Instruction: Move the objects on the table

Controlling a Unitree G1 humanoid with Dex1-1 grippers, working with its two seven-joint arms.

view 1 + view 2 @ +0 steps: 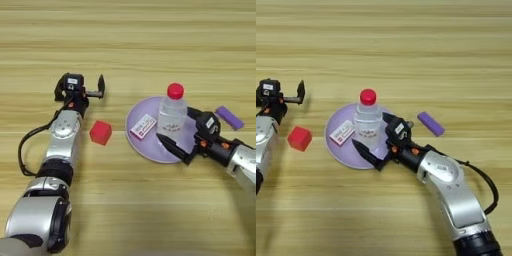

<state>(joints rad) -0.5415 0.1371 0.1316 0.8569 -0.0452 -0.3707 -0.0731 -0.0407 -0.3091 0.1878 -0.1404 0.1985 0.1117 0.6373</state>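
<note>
Right eye view: bottle [368,121] stands between right pincer's [377,140] spread fingers.

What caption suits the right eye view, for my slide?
Right gripper open around bottle on purple plate; left gripper parked.

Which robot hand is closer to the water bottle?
The right gripper. Its open fingers reach around the water bottle on the purple plate. The left gripper sits far off to the left, beyond the red cube.

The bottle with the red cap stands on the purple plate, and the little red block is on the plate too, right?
Not quite. The red block sits on the bare table, left of the purple plate, as the left eye view shows. The bottle does stand on the plate.
</note>
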